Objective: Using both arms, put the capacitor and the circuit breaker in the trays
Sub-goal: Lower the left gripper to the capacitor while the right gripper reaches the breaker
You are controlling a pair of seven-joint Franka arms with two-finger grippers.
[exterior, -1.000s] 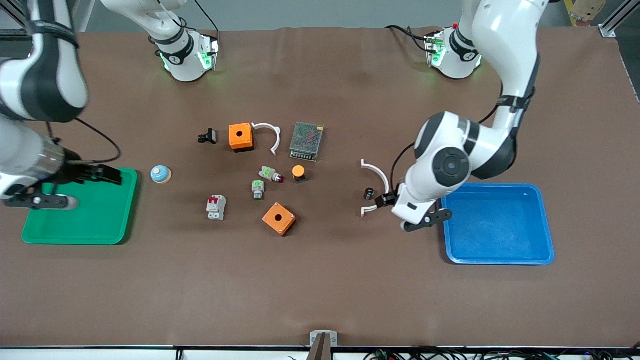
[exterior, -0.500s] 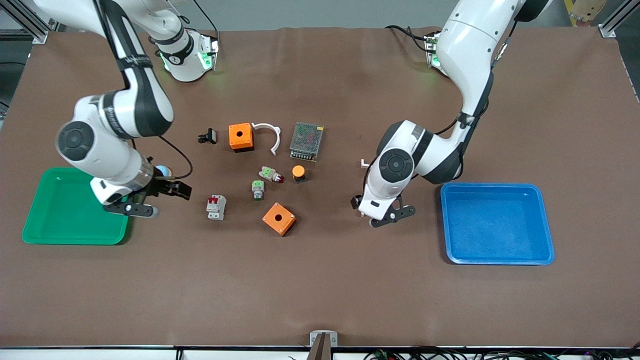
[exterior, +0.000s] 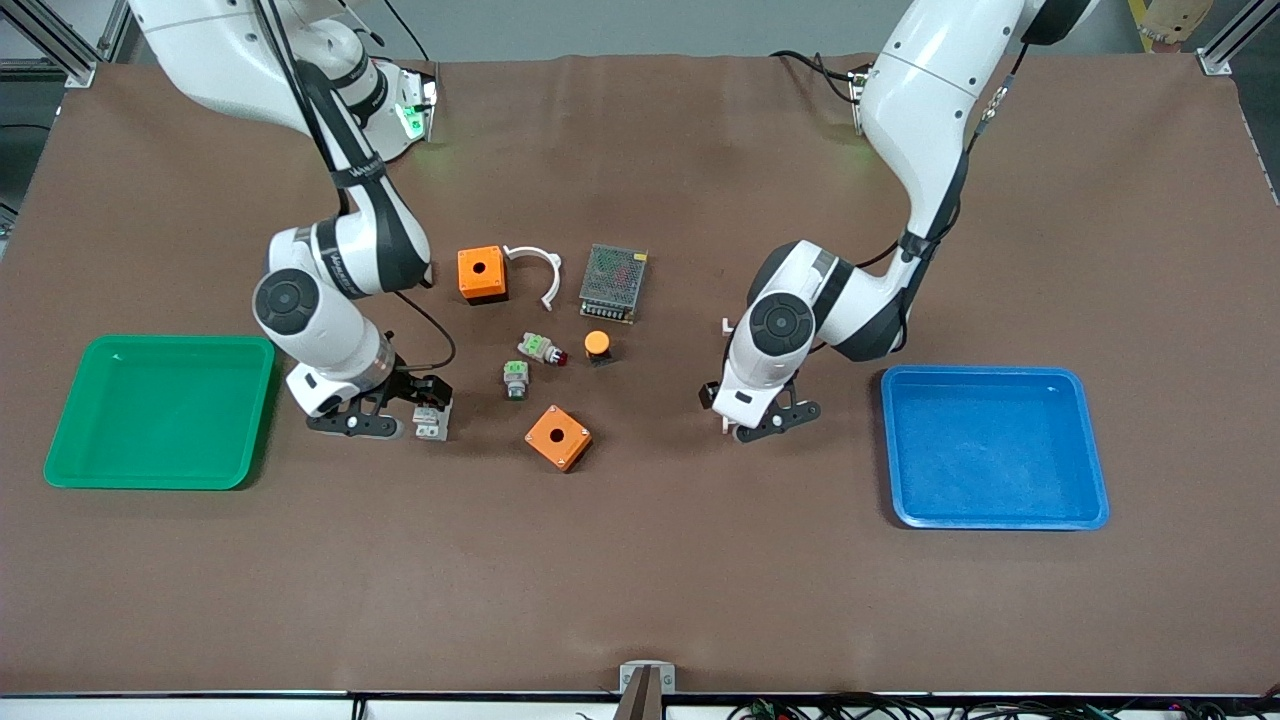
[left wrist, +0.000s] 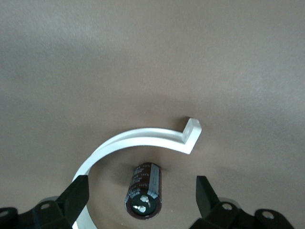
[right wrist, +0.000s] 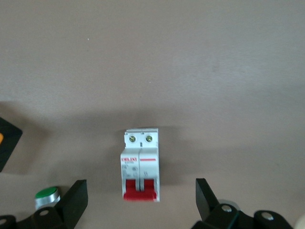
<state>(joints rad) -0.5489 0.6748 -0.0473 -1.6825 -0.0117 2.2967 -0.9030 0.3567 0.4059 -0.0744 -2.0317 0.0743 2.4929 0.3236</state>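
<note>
The circuit breaker (exterior: 433, 424) is a white block with red levers, lying on the brown mat. My right gripper (exterior: 415, 396) hangs open just over it. In the right wrist view the breaker (right wrist: 140, 164) lies between the spread fingers (right wrist: 78, 198), untouched. The capacitor (left wrist: 143, 191), a tiny dark cylinder with a silvery end, lies on its side inside the curve of a white curved clip (left wrist: 138, 140). My left gripper (left wrist: 141, 202) is open above it, touching nothing. In the front view the left gripper (exterior: 725, 402) and its wrist hide the capacitor.
A green tray (exterior: 60, 470) lies at the right arm's end and a blue tray (exterior: 995, 515) at the left arm's end. Between the grippers lie two orange boxes (exterior: 481, 273) (exterior: 558, 437), a metal grille box (exterior: 613, 282), two green push-buttons (exterior: 515, 378) and an orange-capped button (exterior: 597, 344).
Both arms swung in from the trays toward the middle. The right gripper went from the green tray to over the breaker. The left gripper went from beside the blue tray to over the capacitor.
</note>
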